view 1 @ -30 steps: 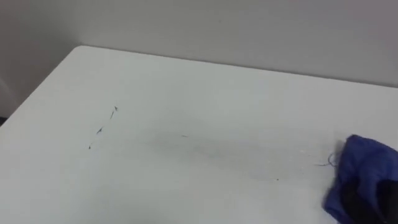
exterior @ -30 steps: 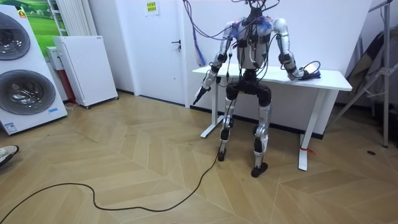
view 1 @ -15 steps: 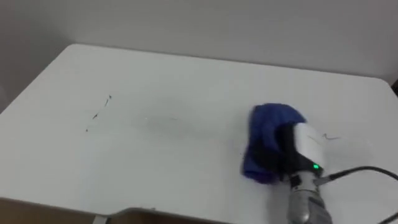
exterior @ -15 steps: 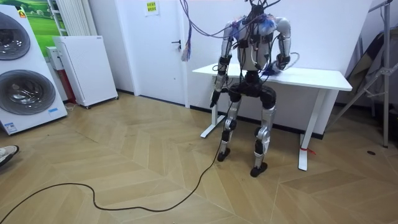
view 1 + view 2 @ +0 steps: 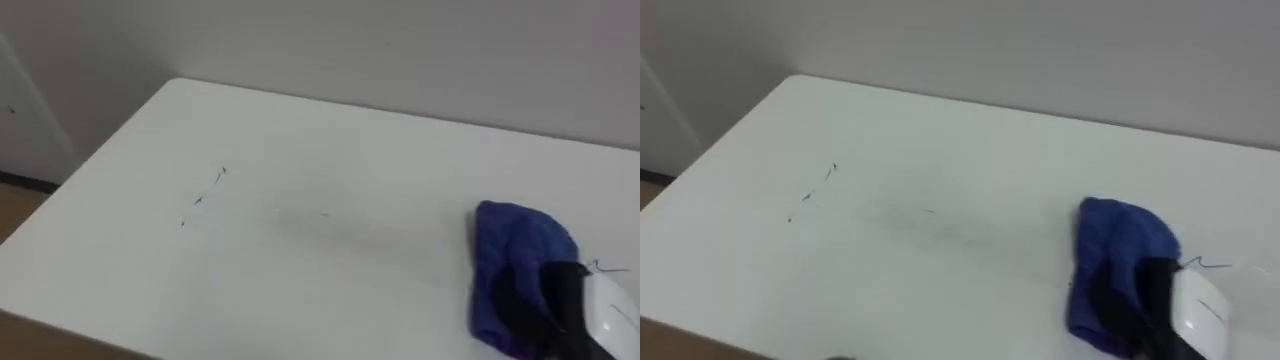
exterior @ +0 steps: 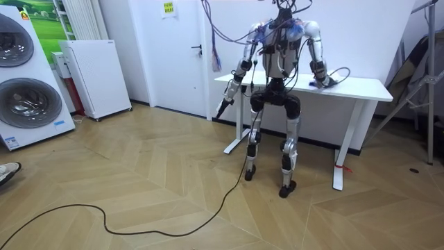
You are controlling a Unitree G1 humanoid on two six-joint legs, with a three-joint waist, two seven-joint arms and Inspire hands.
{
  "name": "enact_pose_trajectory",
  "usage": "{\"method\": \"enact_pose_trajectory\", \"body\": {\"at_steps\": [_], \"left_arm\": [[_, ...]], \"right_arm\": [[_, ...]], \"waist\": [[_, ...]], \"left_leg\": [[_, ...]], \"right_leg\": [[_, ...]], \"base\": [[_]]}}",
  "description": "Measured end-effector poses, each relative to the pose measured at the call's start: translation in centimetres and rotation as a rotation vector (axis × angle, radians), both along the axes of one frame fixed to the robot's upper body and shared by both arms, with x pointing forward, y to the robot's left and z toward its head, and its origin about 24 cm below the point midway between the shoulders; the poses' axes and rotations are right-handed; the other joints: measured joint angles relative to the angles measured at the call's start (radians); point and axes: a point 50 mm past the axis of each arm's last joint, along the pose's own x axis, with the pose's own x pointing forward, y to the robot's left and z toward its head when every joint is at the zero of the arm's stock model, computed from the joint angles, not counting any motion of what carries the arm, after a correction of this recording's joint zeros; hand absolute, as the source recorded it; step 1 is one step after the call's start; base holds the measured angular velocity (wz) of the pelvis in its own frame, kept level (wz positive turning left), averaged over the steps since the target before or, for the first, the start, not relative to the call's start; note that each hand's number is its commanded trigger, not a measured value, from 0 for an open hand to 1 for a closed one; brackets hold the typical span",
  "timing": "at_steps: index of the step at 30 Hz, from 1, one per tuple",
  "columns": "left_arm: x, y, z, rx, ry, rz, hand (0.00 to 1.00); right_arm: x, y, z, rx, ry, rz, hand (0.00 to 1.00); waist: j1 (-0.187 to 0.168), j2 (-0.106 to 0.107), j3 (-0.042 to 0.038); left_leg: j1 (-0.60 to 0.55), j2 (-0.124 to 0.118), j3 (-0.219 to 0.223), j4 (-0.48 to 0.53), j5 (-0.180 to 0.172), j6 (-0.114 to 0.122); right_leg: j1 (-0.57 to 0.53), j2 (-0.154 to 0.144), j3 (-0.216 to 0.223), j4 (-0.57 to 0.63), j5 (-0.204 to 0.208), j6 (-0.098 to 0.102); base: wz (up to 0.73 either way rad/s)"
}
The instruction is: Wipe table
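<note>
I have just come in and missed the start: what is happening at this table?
A humanoid robot stands at the white rectangular table with its right hand on a crumpled blue cloth at the right part of the tabletop. Its left hand hangs beside its body, off the table. A few small dark marks lie on the left part of the tabletop, apart from the cloth.
</note>
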Motion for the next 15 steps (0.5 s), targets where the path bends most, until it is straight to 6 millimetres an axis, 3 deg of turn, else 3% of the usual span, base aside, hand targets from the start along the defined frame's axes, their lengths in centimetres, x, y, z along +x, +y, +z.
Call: {"method": "enact_pose_trajectory", "body": {"at_steps": [3, 7, 10, 11, 13, 14, 15], "left_arm": [[2.0, -0.5, -0.4, -0.026, -0.055, -0.06, 0.0], [2.8, -2.0, -1.0, -0.082, -0.056, -0.132, 0.0], [3.6, -2.8, -1.4, -0.125, -0.07, -0.126, 0.0], [3.7, -2.9, -1.5, -0.13, -0.07, -0.124, 0.0], [4.7, -3.3, -1.7, -0.158, -0.074, -0.155, 0.0], [4.9, -3.5, -1.7, -0.168, -0.075, -0.163, 0.0], [5.3, -3.8, -1.9, -0.188, -0.075, -0.177, 0.0]], "right_arm": [[-0.6, -2.1, -0.1, -0.016, 0.042, -0.071, 1.0], [1.9, -2.1, -0.6, 0.015, 0.055, -0.076, 1.0], [6.8, -1.1, -0.5, 0.046, 0.093, -0.058, 1.0], [7.9, -0.8, -0.4, 0.052, 0.099, -0.047, 1.0], [12.3, 0.1, 0.9, 0.06, 0.096, 0.01, 1.0], [13.4, 0.3, 1.5, 0.056, 0.084, 0.026, 1.0], [15.2, 0.7, 2.6, 0.049, 0.061, 0.059, 1.0]], "waist": [[0.002, -0.001, -0.0005], [0.024, 0.004, -0.0002], [0.07, 0.017, 0.0033], [0.07, 0.018, 0.0034], [0.077, 0.028, 0.0082], [0.086, 0.036, 0.0136], [0.1, 0.048, 0.0245]], "left_leg": [[0.0, -0.002, 0.0, 0.021, -0.009, 0.011], [-0.003, 0.001, -0.007, 0.04, -0.022, 0.011], [-0.046, 0.0, -0.101, 0.073, -0.027, 0.017], [-0.063, -0.001, -0.123, 0.084, -0.03, 0.022], [-0.129, -0.004, -0.183, 0.104, -0.019, 0.009], [-0.142, -0.002, -0.19, 0.103, -0.011, 0.005], [-0.164, 0.0, -0.202, 0.099, 0.009, -0.002]], "right_leg": [[0.0, 0.001, -0.013, 0.021, 0.006, -0.001], [-0.013, 0.015, -0.003, 0.018, 0.02, -0.013], [-0.062, 0.064, 0.009, 0.019, 0.048, -0.053], [-0.076, 0.072, 0.011, 0.019, 0.051, -0.059], [-0.14, 0.097, 0.021, 0.022, 0.054, -0.068], [-0.157, 0.104, 0.027, 0.022, 0.055, -0.071], [-0.185, 0.108, 0.024, 0.025, 0.05, -0.088]], "base": [[-0.03], [-0.27], [-0.52], [-0.26], [-0.02], [-0.09], [0.15]]}}
